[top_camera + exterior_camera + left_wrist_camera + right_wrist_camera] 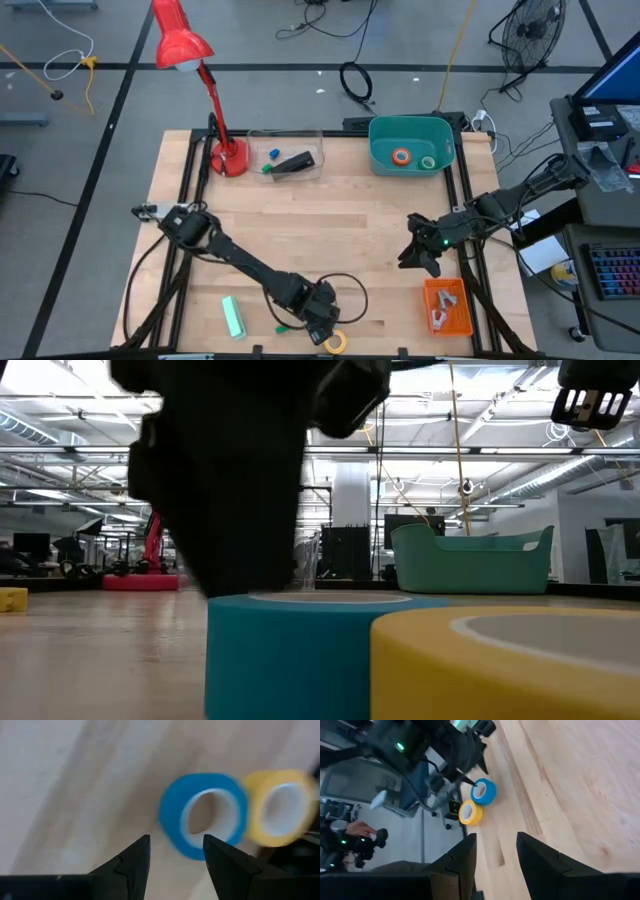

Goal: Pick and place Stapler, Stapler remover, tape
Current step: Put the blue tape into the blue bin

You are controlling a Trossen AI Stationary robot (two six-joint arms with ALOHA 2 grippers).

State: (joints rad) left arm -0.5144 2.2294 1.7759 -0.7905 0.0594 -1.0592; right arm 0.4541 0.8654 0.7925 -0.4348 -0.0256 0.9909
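L hand (174, 856) over blue tape (202, 815)

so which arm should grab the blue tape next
Left. The left gripper is open, right above the blue tape, which lies beside the yellow tape at the table's near edge. The right gripper hovers farther off, near the orange tray.
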